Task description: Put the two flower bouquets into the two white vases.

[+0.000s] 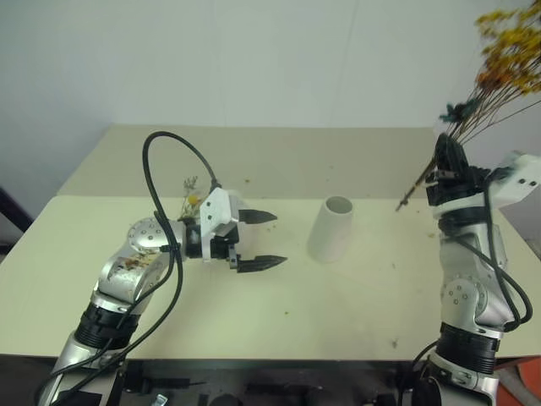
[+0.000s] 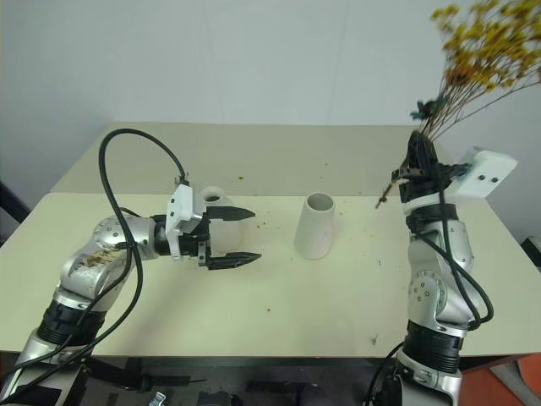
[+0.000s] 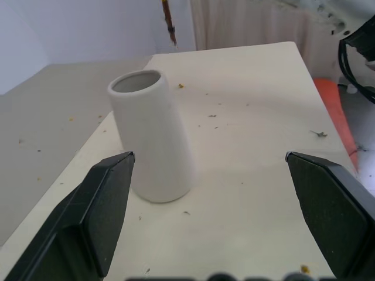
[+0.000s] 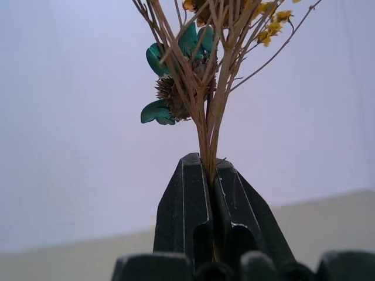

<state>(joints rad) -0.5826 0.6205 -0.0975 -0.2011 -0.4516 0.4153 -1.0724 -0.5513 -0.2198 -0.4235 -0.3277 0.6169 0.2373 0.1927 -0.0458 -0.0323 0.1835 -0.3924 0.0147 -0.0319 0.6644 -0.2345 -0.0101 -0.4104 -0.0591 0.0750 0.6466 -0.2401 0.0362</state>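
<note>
While raised above the table's right side, big bushy bouquet (image 2: 482, 51) clamped by its stems in right gripper (image 2: 418, 156), fingers pressed tight together, blooms up. Tapered white vase (image 2: 315, 226) upright mid-table (image 2: 338, 296), mouth clear. Rounded white vase (image 2: 215, 203) just behind left gripper (image 2: 241, 234), small sprig (image 1: 191, 196) beside it. Left gripper level, fingers spread wide, holding nothing, pointed toward the tapered vase.
</note>
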